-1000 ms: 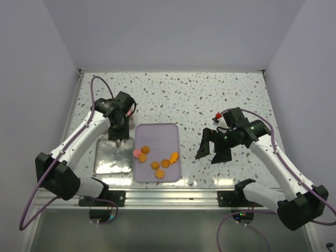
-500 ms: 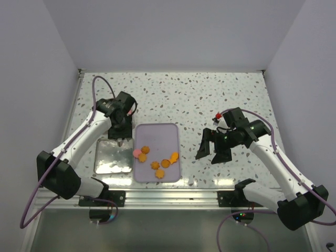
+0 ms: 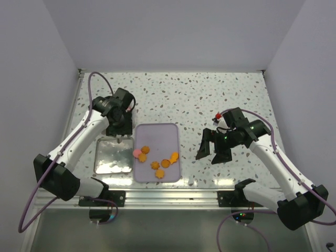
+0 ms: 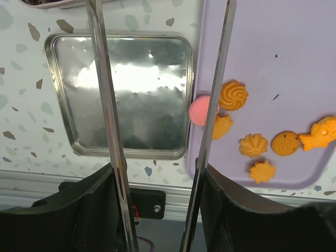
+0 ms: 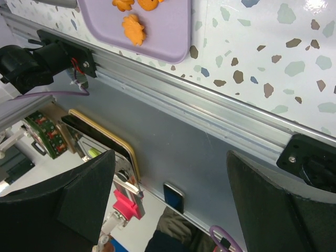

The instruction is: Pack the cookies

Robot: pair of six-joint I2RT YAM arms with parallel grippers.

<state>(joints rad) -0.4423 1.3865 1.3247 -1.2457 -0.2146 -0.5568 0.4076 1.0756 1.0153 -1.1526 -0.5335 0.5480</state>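
Note:
Several orange cookies [image 3: 157,164] and one pink cookie [image 3: 136,153] lie on the near half of a lavender tray [image 3: 157,131]. In the left wrist view the pink cookie [image 4: 198,110] sits at the tray's [image 4: 273,42] left edge beside an orange swirl cookie [image 4: 234,95]. My left gripper [image 3: 118,122] is partly open on metal tongs [image 4: 107,105], whose two arms stand apart; one is over the tin and the other crosses the pink cookie. My right gripper [image 3: 212,149] is open and empty, hovering right of the tray.
An empty shiny square tin [image 3: 113,157] lies just left of the tray; it also shows in the left wrist view [image 4: 136,94]. The aluminium rail [image 5: 220,105] runs along the table's near edge. The right wrist view shows the tray's near corner [image 5: 173,26] with an orange cookie [image 5: 134,29].
My left gripper with the tongs has drawn slightly toward the far side, its tip now at the tin's far edge. The right arm and the cookies have not moved.

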